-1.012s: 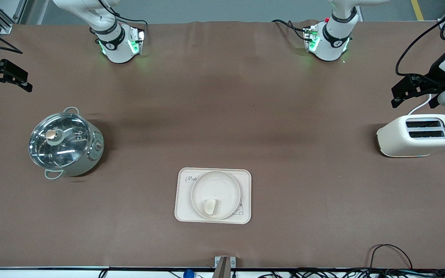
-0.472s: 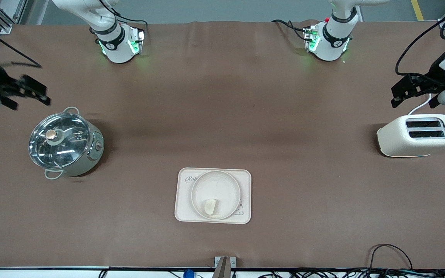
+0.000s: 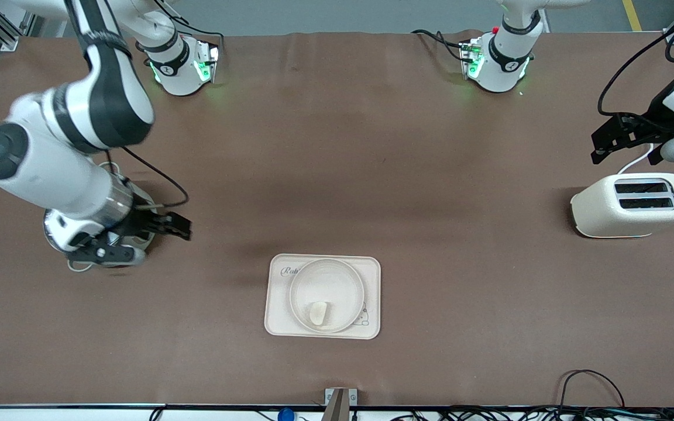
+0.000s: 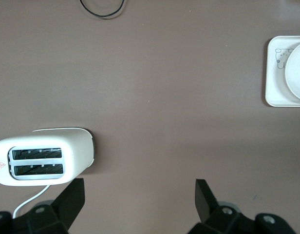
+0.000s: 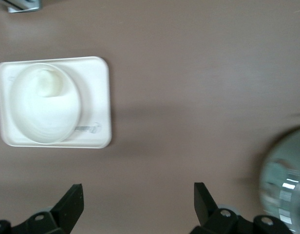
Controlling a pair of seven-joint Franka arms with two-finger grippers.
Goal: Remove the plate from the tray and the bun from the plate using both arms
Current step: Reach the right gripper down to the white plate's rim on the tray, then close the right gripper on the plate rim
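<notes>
On the brown table (image 3: 337,175), near the edge closest to the front camera, the round cream plate (image 3: 326,286) sits on a rectangular cream tray (image 3: 278,292) with a printed figure at one corner. The small pale bun (image 3: 318,313) lies inside the plate, on the part nearest the front camera. From the right wrist view the plate (image 5: 43,109), the bun (image 5: 44,84) and the tray (image 5: 99,105) all show together, well apart from that arm's fingers (image 5: 72,202).

The right gripper (image 3: 164,225) hangs over the edge of a steel pot (image 3: 59,225) at the right arm's end of the table, its big white arm covering most of the pot. Its jaws stand wide apart and hold nothing. The pot's glass lid (image 5: 286,180) shows at the border of the right wrist view.

The left gripper (image 3: 621,137) waits at the left arm's end of the table, high in the air, well above and to the side of a cream two-slot toaster (image 3: 632,204). Its jaws are spread wide and empty too; in the left wrist view the toaster (image 4: 43,156) lies close beside one finger (image 4: 72,197), with bare tabletop between the two fingers. A corner of the tray (image 4: 276,73) and the plate's rim (image 4: 293,73) show at that view's edge.
</notes>
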